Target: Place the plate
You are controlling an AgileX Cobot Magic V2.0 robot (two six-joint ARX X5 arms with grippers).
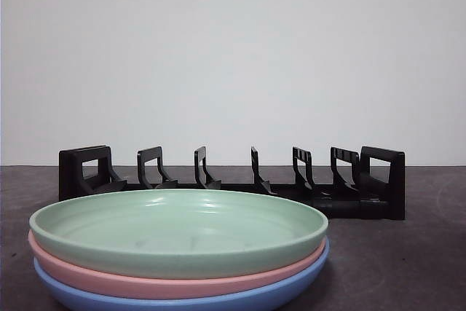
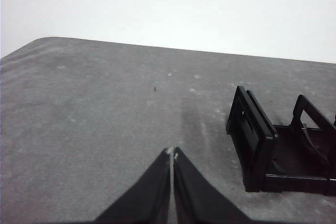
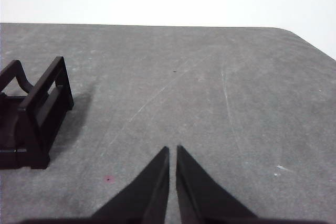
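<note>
Nearest us, low in the frame, 3 plates sit stacked: green plate (image 1: 178,229) on pink plate (image 1: 175,279) on blue plate (image 1: 182,298), with the black rack (image 1: 233,183) behind them mid-frame. We see our left gripper (image 2: 172,153) and right gripper (image 3: 172,150) both pressed together, holding nothing, each above bare grey table (image 2: 94,108) near 1 end of the rack.

Three stacked plates, green (image 1: 178,227) on pink (image 1: 175,280) on blue (image 1: 182,298), take up the near middle of the table (image 1: 408,267). Just behind them the black rack (image 1: 233,183) spans the middle as a low barrier, its upright dividers leaving narrow slots. Bare table is seen past either rack end (image 2: 252,140) (image 3: 42,114). Above stack and rack nothing is seen but wall.
</note>
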